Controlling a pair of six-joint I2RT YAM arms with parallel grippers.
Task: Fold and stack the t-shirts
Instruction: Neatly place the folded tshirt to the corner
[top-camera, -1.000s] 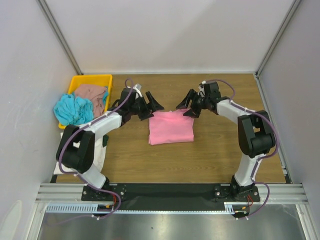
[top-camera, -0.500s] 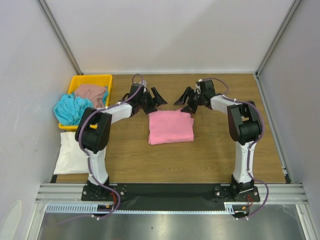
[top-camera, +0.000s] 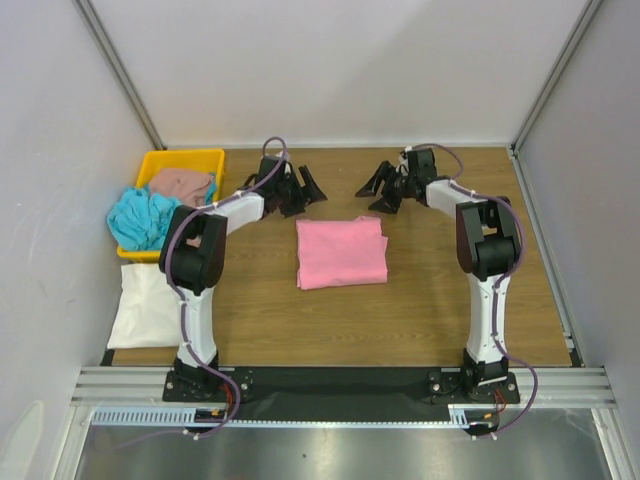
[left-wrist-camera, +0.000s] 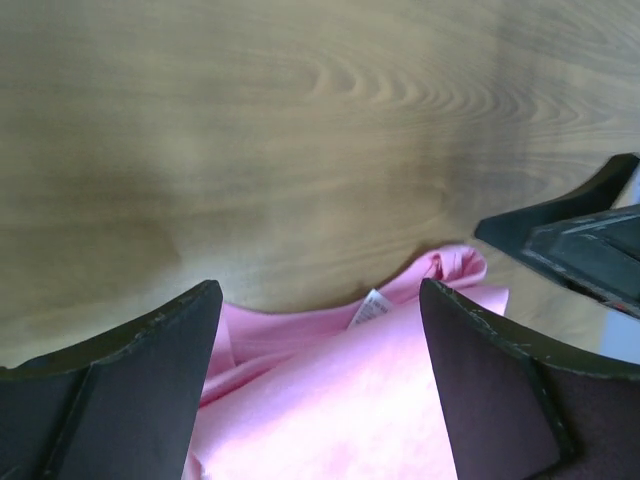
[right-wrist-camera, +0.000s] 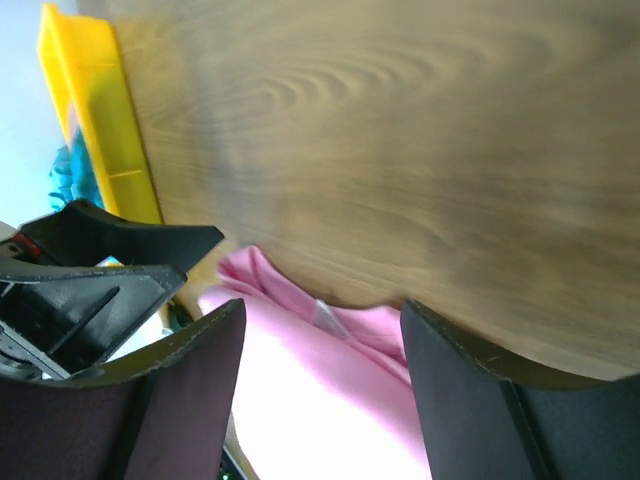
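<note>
A bright pink t-shirt (top-camera: 342, 252) lies folded in a neat rectangle in the middle of the table. My left gripper (top-camera: 300, 190) hovers just past its far left corner, open and holding nothing. My right gripper (top-camera: 380, 187) hovers past the far right corner, also open and holding nothing. The left wrist view shows the pink t-shirt (left-wrist-camera: 330, 400) with its white label between my spread fingers (left-wrist-camera: 150, 380). The right wrist view shows the same shirt (right-wrist-camera: 320, 400) below the open jaws. A turquoise t-shirt (top-camera: 145, 218) and a brown-pink t-shirt (top-camera: 183, 185) sit crumpled at the yellow tray. A cream-white t-shirt (top-camera: 148, 305) lies at the left edge.
The yellow tray (top-camera: 190, 158) stands at the far left of the table, against the left wall. Walls close in the table on the left, back and right. Both arms stretch far forward over the table, their grippers facing each other across a short gap.
Both grippers have drawn back from the pink shirt's far edge toward the back of the table. The shirt stays folded and still.
</note>
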